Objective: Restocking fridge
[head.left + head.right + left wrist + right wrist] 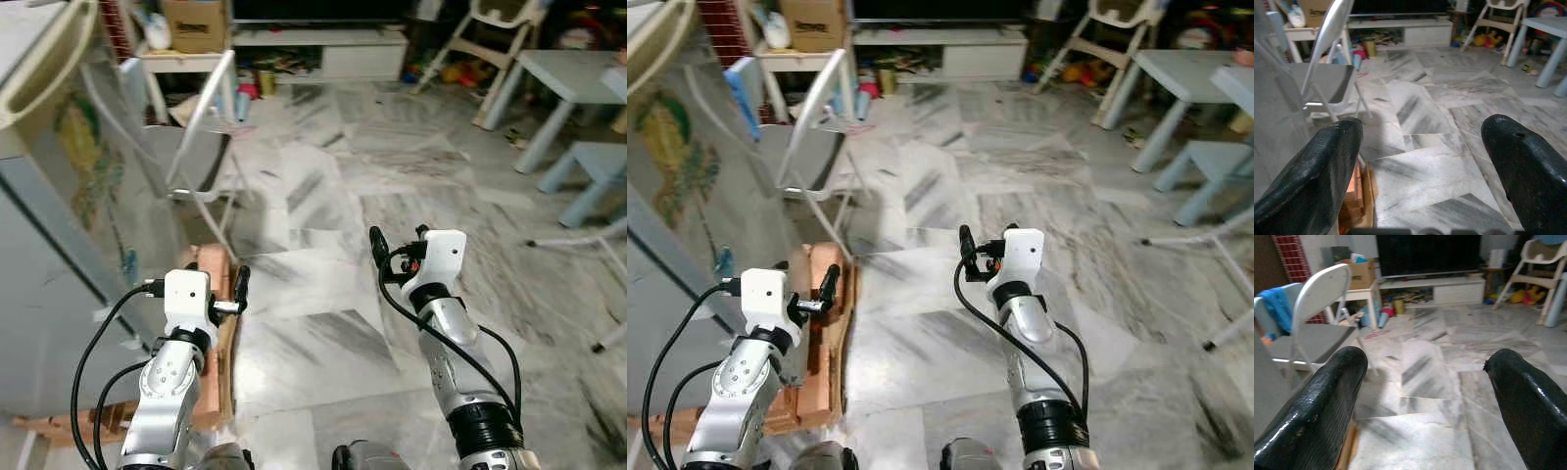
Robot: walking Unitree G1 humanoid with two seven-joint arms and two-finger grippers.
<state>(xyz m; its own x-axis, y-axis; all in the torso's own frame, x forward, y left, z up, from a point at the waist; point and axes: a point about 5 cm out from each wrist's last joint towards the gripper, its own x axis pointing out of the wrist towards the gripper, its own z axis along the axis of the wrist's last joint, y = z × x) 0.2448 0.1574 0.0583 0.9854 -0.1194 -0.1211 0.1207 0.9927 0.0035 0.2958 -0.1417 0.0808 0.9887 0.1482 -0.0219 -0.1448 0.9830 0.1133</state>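
The grey fridge stands close on my left, with a cream handle at the top and a faded picture on its side. My left gripper is raised beside the fridge's corner, open and empty. In the left wrist view its fingers stand wide apart over bare floor. My right gripper is held up above the marble floor, also open with nothing between its fingers. No food or drink item can be made out.
A wooden stand sits on the floor at the fridge's foot. A grey folding chair stands just beyond. A light blue table and stool are at the right, a white TV cabinet at the back. Marble floor stretches ahead.
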